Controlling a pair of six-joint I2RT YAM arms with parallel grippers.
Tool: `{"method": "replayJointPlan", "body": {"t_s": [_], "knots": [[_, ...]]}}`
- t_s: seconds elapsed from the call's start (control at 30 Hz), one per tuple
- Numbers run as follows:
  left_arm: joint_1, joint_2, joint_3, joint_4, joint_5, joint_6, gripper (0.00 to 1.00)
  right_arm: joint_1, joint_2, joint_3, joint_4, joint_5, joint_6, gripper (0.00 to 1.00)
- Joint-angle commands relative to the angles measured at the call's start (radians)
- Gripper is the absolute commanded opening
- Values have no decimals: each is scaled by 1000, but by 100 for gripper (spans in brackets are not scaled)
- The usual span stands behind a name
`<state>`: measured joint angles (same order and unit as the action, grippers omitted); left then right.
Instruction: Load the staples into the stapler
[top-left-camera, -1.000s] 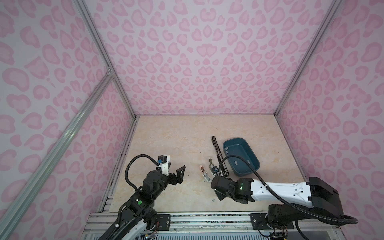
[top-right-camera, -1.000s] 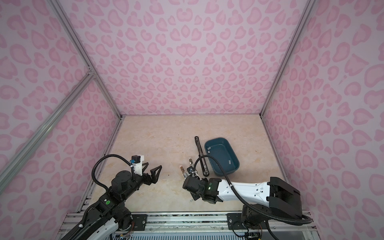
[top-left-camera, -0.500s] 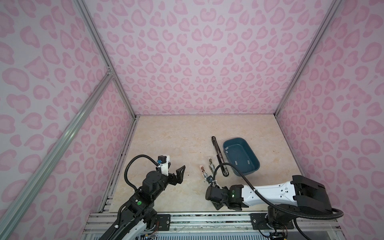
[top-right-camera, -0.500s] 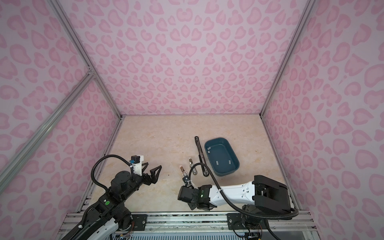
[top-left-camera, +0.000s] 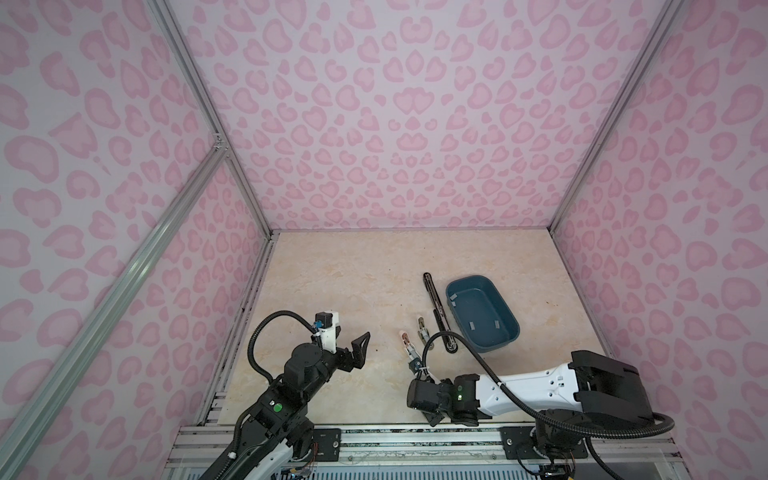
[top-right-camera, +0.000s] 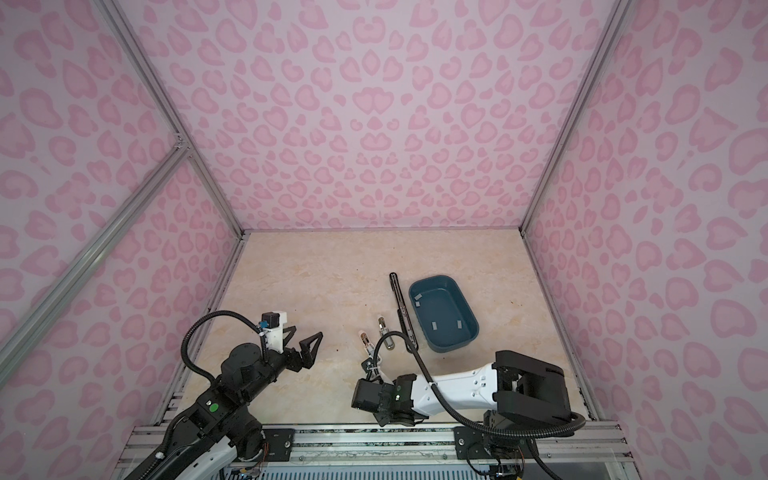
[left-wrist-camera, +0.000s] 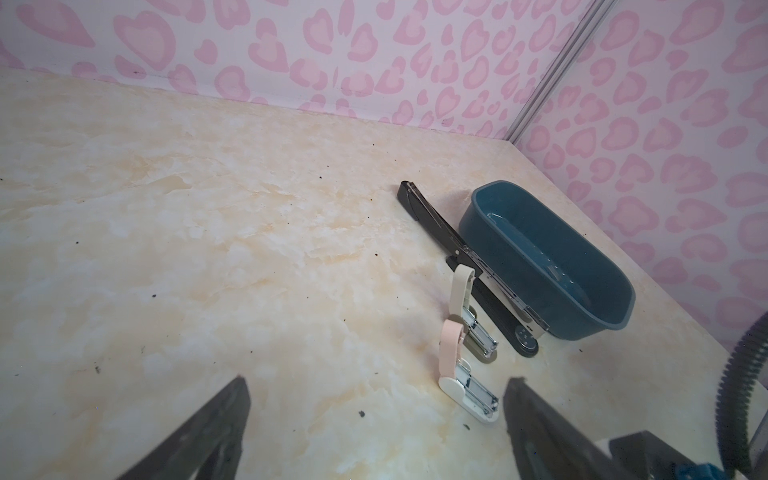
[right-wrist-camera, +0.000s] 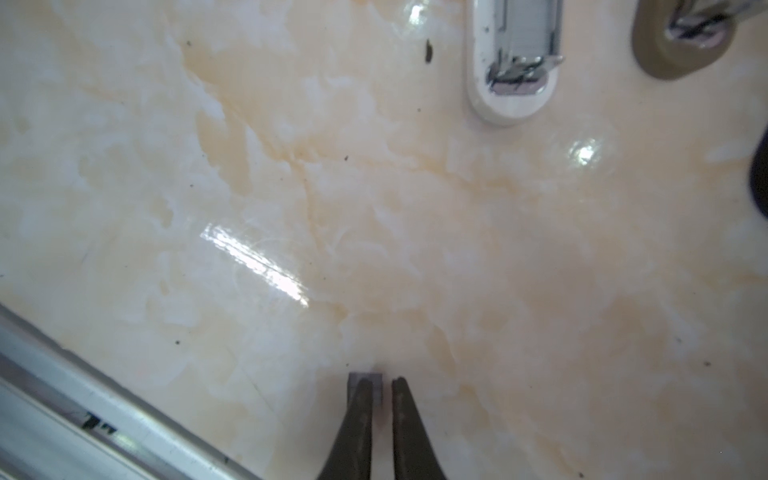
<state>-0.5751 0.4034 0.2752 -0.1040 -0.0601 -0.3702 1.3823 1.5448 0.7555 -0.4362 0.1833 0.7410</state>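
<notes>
The right tool has been lowered at lower centre, nearly closed by the staples, hold unclear; the left tool is spread wide, empty; loading remains undone.

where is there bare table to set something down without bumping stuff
Free: the table's far half, from the back wall to the black stapler's tip, and the left-centre stretch between the left hand and the pink stapler. Crowded: those two and the beige stapler packed beside the blue bin, right hand just in front.
</notes>
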Motion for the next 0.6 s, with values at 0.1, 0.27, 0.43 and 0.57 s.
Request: {"method": "replayJointPlan", "body": {"t_s": [0.1, 0.27, 0.43, 0.57], "knots": [[1, -5, -4, 11, -3, -4, 96, 3, 13, 3, -5, 3, 21, 8], [1, -6, -4, 12, -5, -6, 96, -5, -12, 25, -42, 55, 21, 0], [1, -11, -5, 9, -6, -6, 96, -122, -122, 62, -123, 114, -40, 0], [1, -14, -8, 12, -9, -7, 96, -327, -300, 110, -239, 196, -117, 0]]}}
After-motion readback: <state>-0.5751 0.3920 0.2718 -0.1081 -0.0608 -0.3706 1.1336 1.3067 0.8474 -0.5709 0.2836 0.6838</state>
